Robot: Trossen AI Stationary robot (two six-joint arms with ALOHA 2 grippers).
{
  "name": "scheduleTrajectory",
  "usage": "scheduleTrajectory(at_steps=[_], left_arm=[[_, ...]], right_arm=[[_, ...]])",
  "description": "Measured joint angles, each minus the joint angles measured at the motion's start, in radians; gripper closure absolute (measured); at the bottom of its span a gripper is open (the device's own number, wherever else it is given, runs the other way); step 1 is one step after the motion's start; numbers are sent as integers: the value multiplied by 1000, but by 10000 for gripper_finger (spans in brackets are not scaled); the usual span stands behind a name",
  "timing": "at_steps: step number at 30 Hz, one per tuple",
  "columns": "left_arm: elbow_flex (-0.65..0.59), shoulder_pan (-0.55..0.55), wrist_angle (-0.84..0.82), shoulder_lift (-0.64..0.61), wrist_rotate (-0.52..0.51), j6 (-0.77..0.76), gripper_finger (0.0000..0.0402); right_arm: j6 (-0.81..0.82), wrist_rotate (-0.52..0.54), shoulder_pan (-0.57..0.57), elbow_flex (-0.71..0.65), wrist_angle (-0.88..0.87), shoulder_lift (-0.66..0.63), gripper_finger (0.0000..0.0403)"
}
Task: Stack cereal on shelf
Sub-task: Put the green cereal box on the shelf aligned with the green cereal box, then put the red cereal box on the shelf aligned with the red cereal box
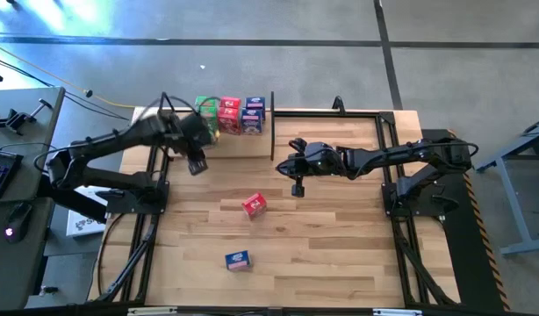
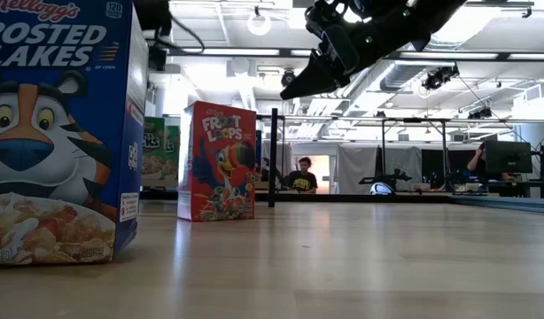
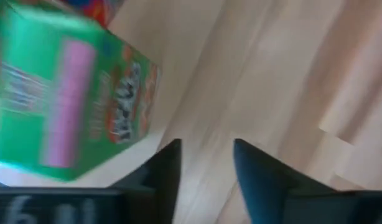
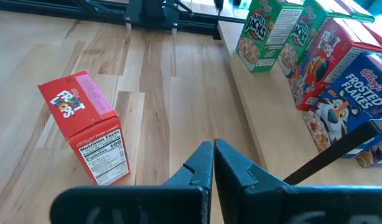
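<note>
Several cereal boxes stand in a row on the shelf at the table's far side: green, red and blue. My left gripper hangs open over the shelf's near edge, just in front of the green box, with nothing between its fingers. My right gripper hovers shut above the table's middle, also seen from the low view. A red box stands on the tabletop near it. A blue box stands nearer the front edge.
A black upright divider stands at the shelf's right end. Black frame rails run along the table's left and right sides. Bare wood lies between the two loose boxes and to their right. A person sits in the room beyond.
</note>
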Motion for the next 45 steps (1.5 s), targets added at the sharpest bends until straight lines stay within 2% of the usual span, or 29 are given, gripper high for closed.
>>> scheduleTrajectory(at_steps=[4, 7, 10, 13, 24, 36, 39, 41, 45], left_arm=[[-149, -65, 168, -36, -103, -116, 338], [-221, -80, 245, -28, -221, -173, 386], [-250, -75, 304, -12, -326, -191, 396], [-269, -55, 344, -5, -359, -167, 391], [-283, 51, 507, 29, -357, -71, 401], [-282, 76, 496, 37, -328, -64, 401], [-281, 66, 444, -15, -298, -91, 401], [-283, 48, 433, -72, -233, -129, 401], [-329, -28, 532, -213, -126, -196, 401]], right_arm=[[-1, 0, 0, 0, -2, 0, 400], [-1, 0, 0, 0, -2, 0, 400], [-3, 0, 0, 0, 0, 0, 400], [-3, 0, 0, 0, 3, 0, 400], [0, 0, 1, 0, 4, 0, 400], [0, 0, 1, 0, 4, 0, 400], [0, 0, 1, 0, 4, 0, 400], [1, 0, 1, 0, 9, 0, 400], [46, 3, 1, 1, 49, 0, 399]])
